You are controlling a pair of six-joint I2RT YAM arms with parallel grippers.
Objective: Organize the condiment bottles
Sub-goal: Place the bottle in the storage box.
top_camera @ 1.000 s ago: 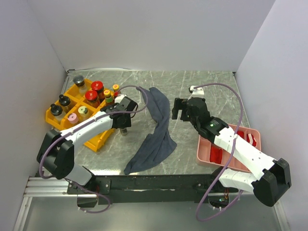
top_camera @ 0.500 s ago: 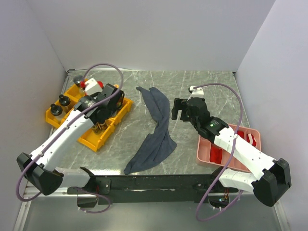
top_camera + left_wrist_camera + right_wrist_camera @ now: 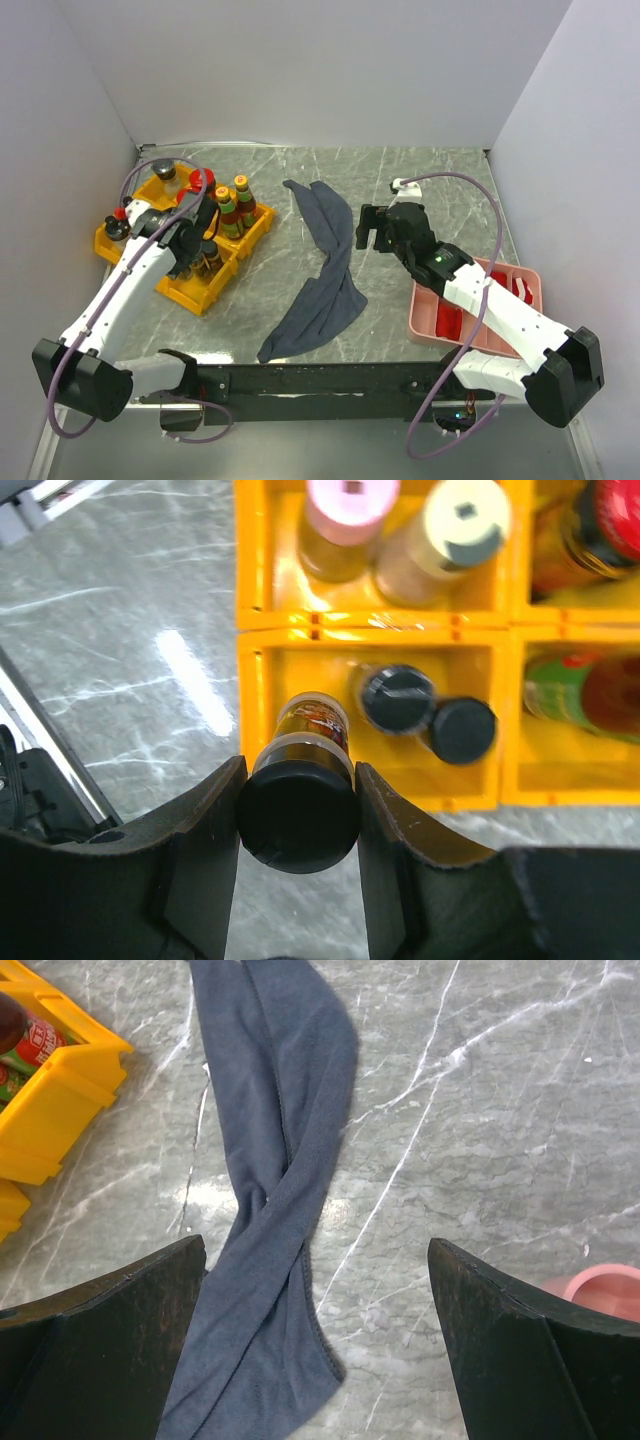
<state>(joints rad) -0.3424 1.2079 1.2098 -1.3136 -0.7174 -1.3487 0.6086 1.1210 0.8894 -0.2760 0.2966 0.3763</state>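
Marble table (image 3: 440, 180). Grey cloth (image 3: 325, 275) lies mid-table. Yellow tray (image 3: 203, 299) at left holds red-lidded jars (image 3: 198, 181), orange-capped bottles (image 3: 241, 204) and shakers (image 3: 352, 508). Pink tray (image 3: 418, 318) at right. Right gripper (image 3: 315, 1265) gapes wide right of the cloth, holding nothing. Left gripper (image 3: 298, 805) is clamped on a black-capped bottle (image 3: 299, 825) at a tray compartment, beside two black caps (image 3: 398, 697).

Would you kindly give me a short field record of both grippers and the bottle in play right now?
left gripper: shut on black-capped bottle, over a yellow bin compartment
that compartment: two other black-capped bottles inside
right gripper: open, empty, right of the grey-blue cloth
pink tray: right of the cloth
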